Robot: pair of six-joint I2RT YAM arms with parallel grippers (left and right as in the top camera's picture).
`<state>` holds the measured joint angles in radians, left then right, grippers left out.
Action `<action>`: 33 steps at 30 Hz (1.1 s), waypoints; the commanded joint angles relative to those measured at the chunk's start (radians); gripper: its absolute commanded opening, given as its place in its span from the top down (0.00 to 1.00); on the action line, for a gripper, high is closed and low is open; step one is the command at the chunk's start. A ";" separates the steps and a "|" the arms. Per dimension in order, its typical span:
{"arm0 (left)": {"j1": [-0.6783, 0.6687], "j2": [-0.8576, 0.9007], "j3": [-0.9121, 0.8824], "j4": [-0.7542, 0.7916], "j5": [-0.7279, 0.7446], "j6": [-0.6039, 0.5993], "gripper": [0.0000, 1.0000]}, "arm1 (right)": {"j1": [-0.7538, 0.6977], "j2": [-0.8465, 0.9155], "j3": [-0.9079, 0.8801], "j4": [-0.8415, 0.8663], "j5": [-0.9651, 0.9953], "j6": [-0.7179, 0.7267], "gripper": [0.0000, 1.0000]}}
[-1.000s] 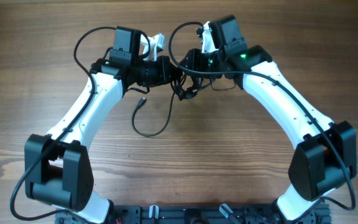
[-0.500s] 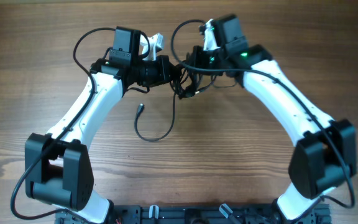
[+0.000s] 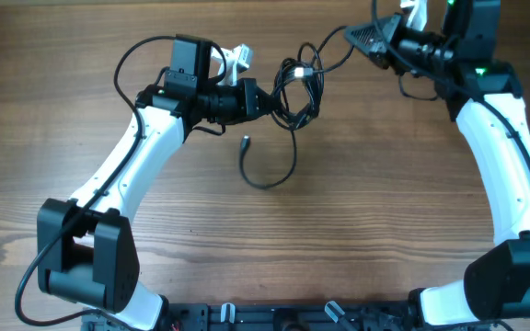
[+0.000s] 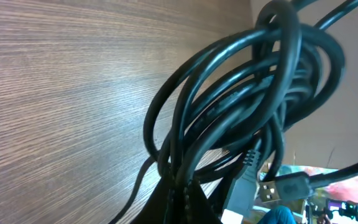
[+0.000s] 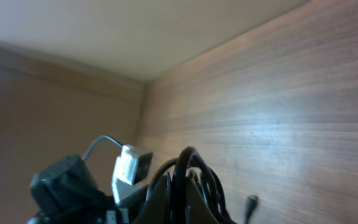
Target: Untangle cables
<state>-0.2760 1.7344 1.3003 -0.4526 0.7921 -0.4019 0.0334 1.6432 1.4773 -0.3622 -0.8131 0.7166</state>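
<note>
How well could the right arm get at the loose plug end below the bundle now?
Probably not yet: the right fingers seem shut on a strand running from the bundle, and the plug end lies far off, near the left arm.

Brown wood-grain worktop (image 3: 366,230) seen filling overhead view, grain run left to right. Lit softly and evenly; pale sheen caught along far edge. Plain beige wall (image 5: 104,31) seen beyond far edge. Darker brown surface (image 5: 17,112) adjoined at left in right wrist view, kind not made out.
</note>
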 commanded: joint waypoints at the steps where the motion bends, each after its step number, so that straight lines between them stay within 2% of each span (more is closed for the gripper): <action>1: 0.003 -0.014 -0.004 -0.032 -0.019 0.002 0.96 | -0.058 -0.009 0.015 0.120 0.032 0.180 0.96; 6: 0.003 -0.014 -0.004 -0.034 -0.019 0.006 0.96 | -0.084 0.038 0.015 0.290 0.053 0.413 0.96; 8: 0.003 -0.014 -0.004 -0.035 -0.019 0.006 0.96 | -0.084 0.061 0.015 0.267 0.113 0.392 0.96; 12: 0.003 -0.014 -0.004 -0.034 -0.011 0.033 0.96 | -0.083 0.107 0.014 -0.017 0.332 0.200 0.96; 13: 0.003 -0.014 -0.004 -0.034 -0.011 0.036 0.96 | -0.083 0.114 0.014 -0.078 0.343 0.126 0.87; 15: 0.003 -0.014 -0.004 -0.029 -0.012 0.036 0.96 | -0.081 0.117 0.014 -0.152 0.338 0.002 0.32; 16: 0.003 -0.014 -0.004 -0.026 -0.012 0.036 0.96 | -0.079 0.114 0.014 -0.196 0.340 -0.056 0.19; 18: 0.003 -0.014 -0.004 -0.022 -0.014 0.035 0.96 | -0.080 0.114 0.014 -0.286 0.358 -0.120 0.08; 20: 0.003 -0.014 -0.004 -0.023 -0.019 0.035 0.96 | -0.079 0.113 0.014 -0.333 0.352 -0.185 0.07; 24: 0.003 -0.014 -0.004 -0.022 -0.019 0.027 0.96 | -0.035 0.107 0.014 -0.348 0.130 -0.355 0.08; 26: 0.003 -0.014 -0.004 -0.022 -0.019 0.013 0.96 | 0.026 0.107 0.013 -0.393 0.146 -0.354 0.10; 31: 0.003 -0.014 -0.004 -0.003 -0.010 -0.114 0.96 | 0.143 0.137 -0.005 -0.436 0.324 -0.295 0.17; 33: 0.003 -0.014 -0.004 0.038 0.084 -0.132 0.96 | 0.175 0.175 -0.012 -0.435 0.334 -0.298 0.29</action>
<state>-0.2775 1.7260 1.2995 -0.4606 0.7681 -0.4812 0.1879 1.7634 1.4780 -0.7971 -0.5381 0.4103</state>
